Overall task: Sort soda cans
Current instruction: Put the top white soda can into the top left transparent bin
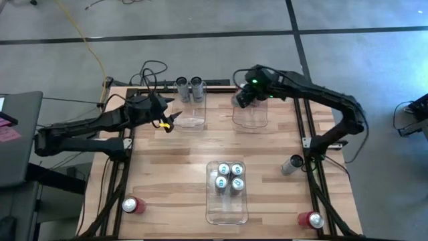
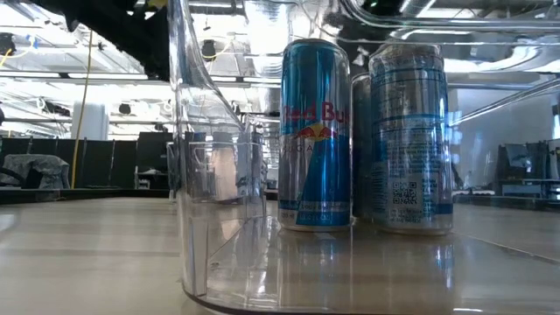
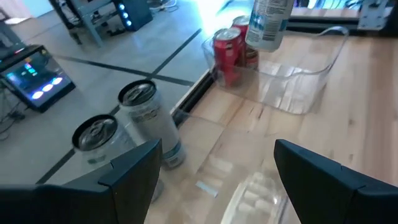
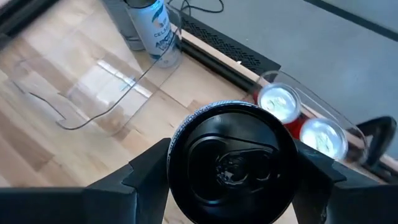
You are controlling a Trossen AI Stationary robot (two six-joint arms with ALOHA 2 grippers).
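While the right hand (image 4: 231,171) is gripping a black-topped can (image 4: 233,163) between its two fingers, it is hovering over the clear bin (image 1: 251,115) at the far right of the bench (image 1: 174,161). Inside that bin, close to the held can, two red cans (image 4: 278,104) are standing upright with their silver tops showing. In the left wrist view the held can is showing as a pale, white-labelled cylinder hanging above those red cans.

Across the bench, the left hand (image 1: 167,122) is hanging with its fingers spread wide and nothing between them, just beside the far left bin (image 1: 190,115). Two grey cans (image 1: 189,88) are standing side by side at the far edge of that bin.

Nearer the front, a third clear bin (image 1: 227,206) is sitting in the middle of the bench and is holding four blue and silver cans (image 1: 229,177), grouped at its far end. The low view is looking through this bin's wall at two of them, one bearing a Red Bull label.

Three cans are standing loose on the bench: a red one (image 1: 133,205) at the front left corner, another red one (image 1: 311,219) at the front right corner, and a grey one (image 1: 291,164) by the right edge, near the right arm's base.
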